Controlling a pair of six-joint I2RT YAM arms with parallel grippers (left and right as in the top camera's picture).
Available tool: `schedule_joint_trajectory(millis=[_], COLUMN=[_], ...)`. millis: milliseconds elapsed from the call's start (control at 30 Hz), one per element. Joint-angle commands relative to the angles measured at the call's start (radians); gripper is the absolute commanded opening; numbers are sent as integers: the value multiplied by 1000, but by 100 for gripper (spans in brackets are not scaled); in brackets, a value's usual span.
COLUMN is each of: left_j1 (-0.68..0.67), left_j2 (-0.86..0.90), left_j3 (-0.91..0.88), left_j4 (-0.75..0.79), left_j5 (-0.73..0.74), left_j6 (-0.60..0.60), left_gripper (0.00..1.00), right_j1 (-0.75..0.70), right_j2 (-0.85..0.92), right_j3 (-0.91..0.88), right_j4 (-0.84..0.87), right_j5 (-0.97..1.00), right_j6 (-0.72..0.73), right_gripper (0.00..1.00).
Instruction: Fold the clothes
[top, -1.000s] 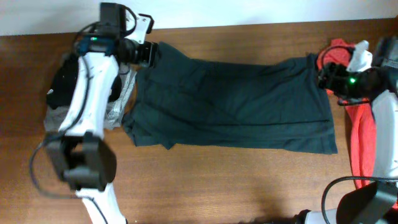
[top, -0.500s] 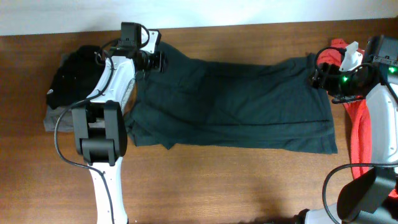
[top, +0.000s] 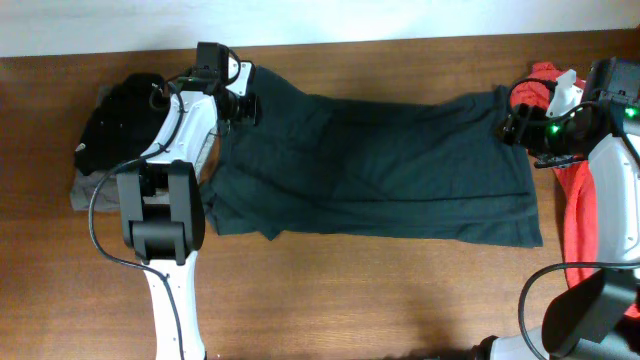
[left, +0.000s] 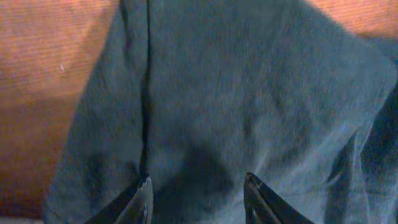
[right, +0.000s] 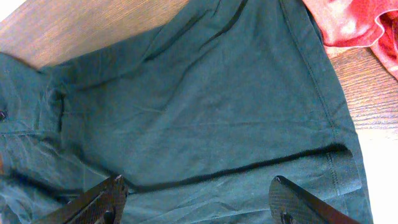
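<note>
The dark greenish-black T-shirt (top: 380, 165) lies spread flat across the middle of the table, plain side up, no letters showing. My left gripper (top: 243, 98) hovers open over its far left corner; the left wrist view shows the fabric (left: 236, 93) between and beyond my open fingers (left: 198, 186). My right gripper (top: 512, 125) is open over the shirt's far right corner. The right wrist view shows the shirt (right: 205, 106) with a folded edge line, my fingers (right: 199, 193) wide apart above it.
A black garment (top: 115, 125) on a grey one (top: 95, 190) lies at the left. A red garment (top: 585, 215) lies at the right edge, also in the right wrist view (right: 360, 22). Bare wood table (top: 350, 290) runs along the front.
The left arm lowered over the shirt's far left corner, with hardly any sideways shift. The right gripper barely moved. The shirt has not moved.
</note>
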Motion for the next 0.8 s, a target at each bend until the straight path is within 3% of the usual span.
schedule_joint_trajectory(millis=[0,100,167,300,767], left_j1=[7,7,7,7,7], left_j2=[24,24,24,24,24], left_j3=[10,10,10,37,357], left_j4=[-33,-40,-42,-64,-325], left_j5=[-31,-53,-51,-29,0], left_j6=[0,1,0,0,-3], left_gripper=[42,35,19,0,4], right_j1=[6,6,6,6,5], right_j2=[-2,-2,-2,-2,-2], right_j3=[4,4,4,4,4], right_j4=[-10,-17,-21,-21,19], right_j5=[17,17,17,17,32], right_j6=[10,10,10,10,10], right_gripper=[77,77,77,77,77])
